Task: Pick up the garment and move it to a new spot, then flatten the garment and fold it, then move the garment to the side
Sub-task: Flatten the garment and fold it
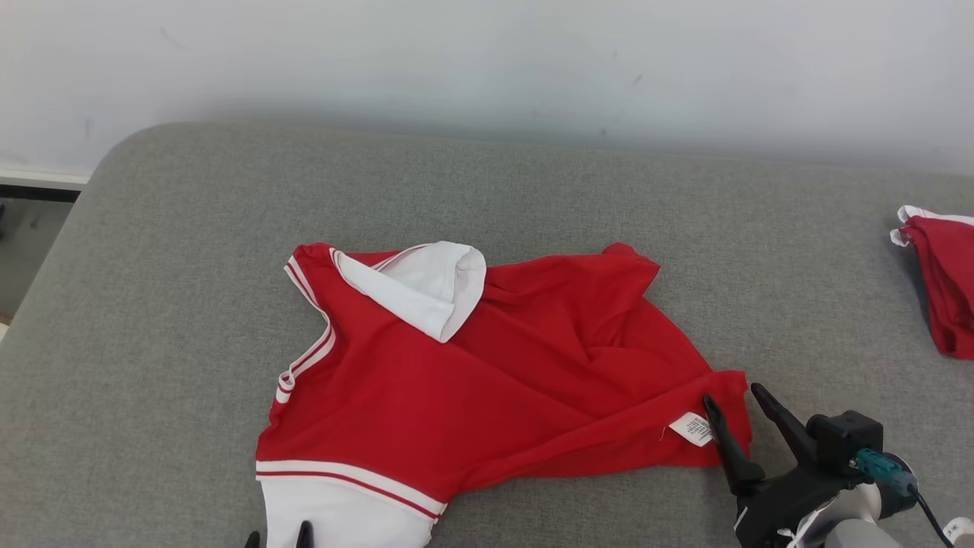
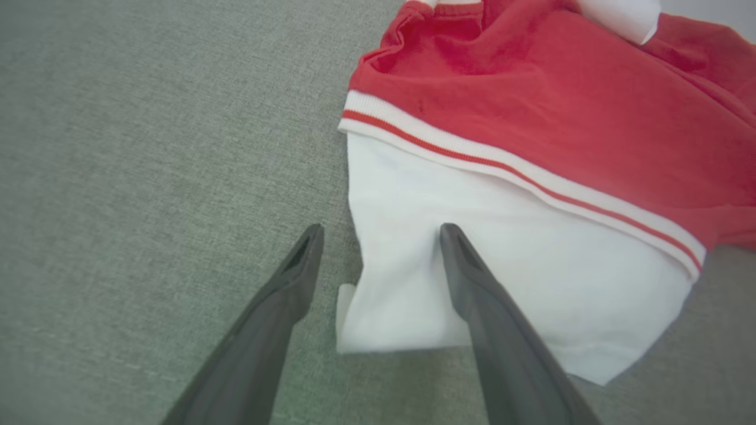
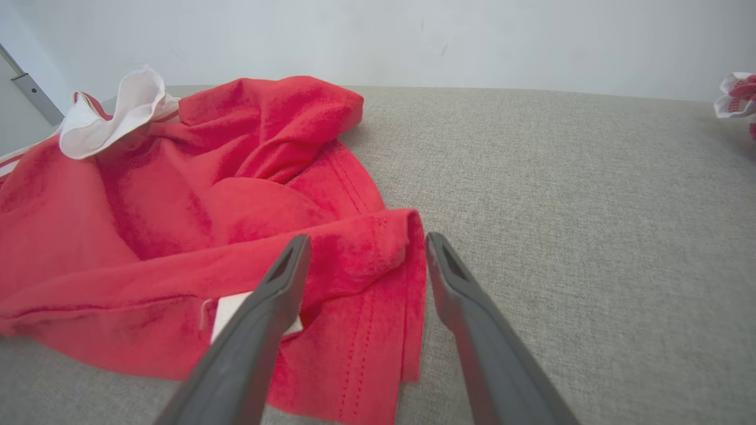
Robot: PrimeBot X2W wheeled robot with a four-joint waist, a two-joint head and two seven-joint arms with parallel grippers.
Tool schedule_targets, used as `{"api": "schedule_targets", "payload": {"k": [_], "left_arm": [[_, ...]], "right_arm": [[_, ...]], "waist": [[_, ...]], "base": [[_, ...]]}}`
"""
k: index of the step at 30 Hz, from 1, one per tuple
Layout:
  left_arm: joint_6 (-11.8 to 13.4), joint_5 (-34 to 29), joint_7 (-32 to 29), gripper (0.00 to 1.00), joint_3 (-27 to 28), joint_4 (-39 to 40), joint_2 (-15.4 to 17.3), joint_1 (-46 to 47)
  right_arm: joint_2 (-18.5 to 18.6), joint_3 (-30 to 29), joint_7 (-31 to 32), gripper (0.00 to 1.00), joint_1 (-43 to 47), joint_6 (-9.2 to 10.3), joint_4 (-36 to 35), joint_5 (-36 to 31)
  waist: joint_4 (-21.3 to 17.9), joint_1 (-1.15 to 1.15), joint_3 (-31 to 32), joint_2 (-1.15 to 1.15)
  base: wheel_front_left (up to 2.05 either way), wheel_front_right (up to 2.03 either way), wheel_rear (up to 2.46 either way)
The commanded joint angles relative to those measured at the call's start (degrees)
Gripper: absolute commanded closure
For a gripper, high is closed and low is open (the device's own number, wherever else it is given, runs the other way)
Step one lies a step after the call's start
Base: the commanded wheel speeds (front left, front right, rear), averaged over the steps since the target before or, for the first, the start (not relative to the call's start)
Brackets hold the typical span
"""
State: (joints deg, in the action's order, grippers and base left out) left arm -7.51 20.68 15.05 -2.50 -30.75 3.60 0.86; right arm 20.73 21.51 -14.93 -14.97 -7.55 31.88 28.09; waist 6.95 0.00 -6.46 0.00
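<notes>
Garment [image 1: 487, 380] lies rumpled and unfolded, so you have flattening, folding and setting aside ahead; left jaws and right jaws stand open, empty, at its edges.

A red garment [image 1: 494, 380] with white trim lies rumpled on the grey padded surface [image 1: 152, 304]. The right gripper [image 1: 731, 393], fingers spread, straddles its right corner beside a white label [image 1: 691, 428]. The left gripper [image 1: 278, 534] (just two dark tips, set apart) sits at the white sleeve [image 1: 342, 510]. Another red garment [image 1: 943, 289] lies well apart, at the right edge.
</notes>
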Motion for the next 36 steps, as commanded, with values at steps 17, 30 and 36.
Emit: {"api": "schedule_targets", "payload": {"k": [17, 30, 36], "left_arm": [[0.1, 7.1, 0.2, 1.00, -1.5, 1.5, 0.1, -0.2], [0.1, 13.8, 0.2, 1.00, -1.3, 26.0, 2.2, -5.3], [0.1, 16.1, -1.6, 1.00, -3.0, 29.0, 5.5, 0.9]], "right_arm": [[-1.0, -1.6, -0.2, 1.00, 2.4, 0.11, -1.7, 1.3], [2.7, -10.6, 6.8, 1.00, 19.4, 0.12, -26.8, 4.6], [2.3, -12.8, 12.3, 1.00, 17.3, 0.12, -32.7, 5.0]], "waist": [[-0.3, 0.00, -0.5, 0.00], [-2.8, 0.00, -1.2, 0.00], [-3.4, 0.00, -1.5, 0.00]], "base": [[0.00, 0.00, 0.00], [0.00, 0.00, 0.00], [0.00, 0.00, 0.00]]}}
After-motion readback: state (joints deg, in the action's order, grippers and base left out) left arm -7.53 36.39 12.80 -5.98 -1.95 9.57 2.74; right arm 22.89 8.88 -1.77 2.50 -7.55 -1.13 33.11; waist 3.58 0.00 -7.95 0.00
